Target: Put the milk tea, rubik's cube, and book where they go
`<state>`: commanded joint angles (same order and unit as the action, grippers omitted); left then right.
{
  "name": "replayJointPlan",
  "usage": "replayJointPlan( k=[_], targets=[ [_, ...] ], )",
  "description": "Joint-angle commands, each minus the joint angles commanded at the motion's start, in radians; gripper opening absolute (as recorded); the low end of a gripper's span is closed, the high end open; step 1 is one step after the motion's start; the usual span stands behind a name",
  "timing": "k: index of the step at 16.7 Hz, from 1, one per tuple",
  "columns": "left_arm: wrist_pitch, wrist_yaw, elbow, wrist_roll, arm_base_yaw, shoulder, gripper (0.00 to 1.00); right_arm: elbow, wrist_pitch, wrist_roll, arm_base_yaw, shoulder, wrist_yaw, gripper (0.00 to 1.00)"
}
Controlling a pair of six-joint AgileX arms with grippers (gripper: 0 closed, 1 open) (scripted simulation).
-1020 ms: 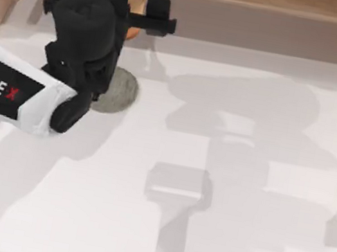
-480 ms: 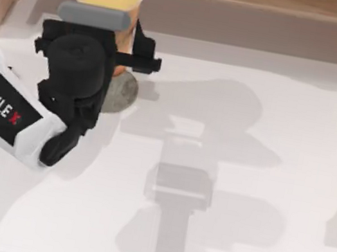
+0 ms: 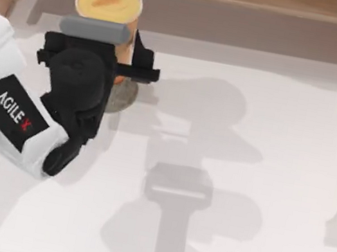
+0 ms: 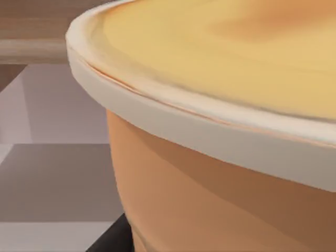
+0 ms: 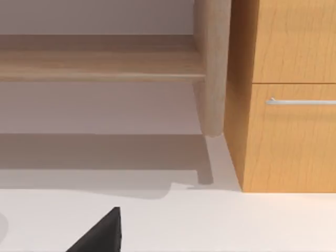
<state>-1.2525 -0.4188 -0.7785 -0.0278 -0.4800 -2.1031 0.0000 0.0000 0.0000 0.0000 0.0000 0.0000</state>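
Milk tea (image 3: 109,2) upright, seemingly in left claw (image 3: 120,60).

left arm (image 3: 7,114): white shell | black "AGILE X" panel, red X | black claw (image 3: 124,59)

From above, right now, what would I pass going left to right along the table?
White left arm → its black wrist → grey coaster, with the milk tea above it → bare white table.
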Motion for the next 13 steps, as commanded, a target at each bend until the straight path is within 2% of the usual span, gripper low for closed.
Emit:
replayJointPlan(
  k=[6, 13],
  targets=[
    [-0.018, 0.0, 0.004, -0.001, 0.001, -0.022, 0.0, 0.0, 0.0, 0.0, 0.0, 0.0, 0.0, 1.0],
    [-0.018, 0.0, 0.004, -0.001, 0.001, -0.022, 0.53, 0.0, 0.0, 0.0, 0.0, 0.0, 0.0, 1.0]
  ],
)
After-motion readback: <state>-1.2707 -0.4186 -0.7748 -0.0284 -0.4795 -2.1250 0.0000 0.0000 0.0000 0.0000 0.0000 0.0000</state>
